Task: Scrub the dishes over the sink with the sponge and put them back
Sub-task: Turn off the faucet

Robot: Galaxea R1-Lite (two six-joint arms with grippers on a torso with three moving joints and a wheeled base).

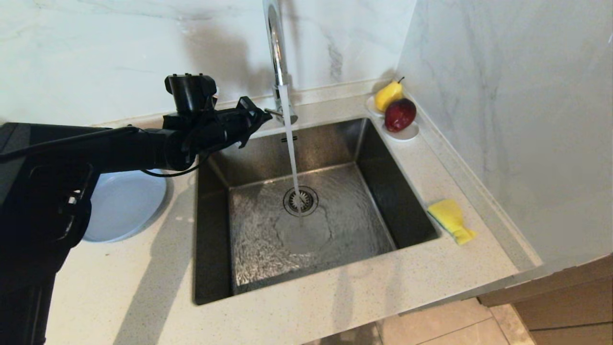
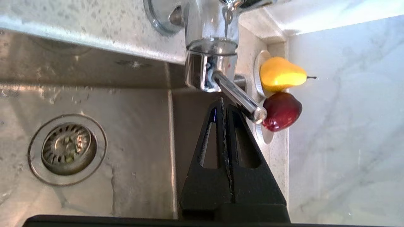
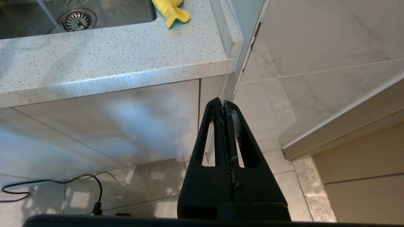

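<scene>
Sponge lies right of the sink, well apart from the left pincer (empty, seemingly pressed together) by the faucet.

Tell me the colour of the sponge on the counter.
The sponge is yellow with a dark green layer underneath; the green edge shows best in the right wrist view.

White marble-veined walls, speckled beige tabletop, pale cabinet front, beige floor tiles, black cable on the floor
</scene>
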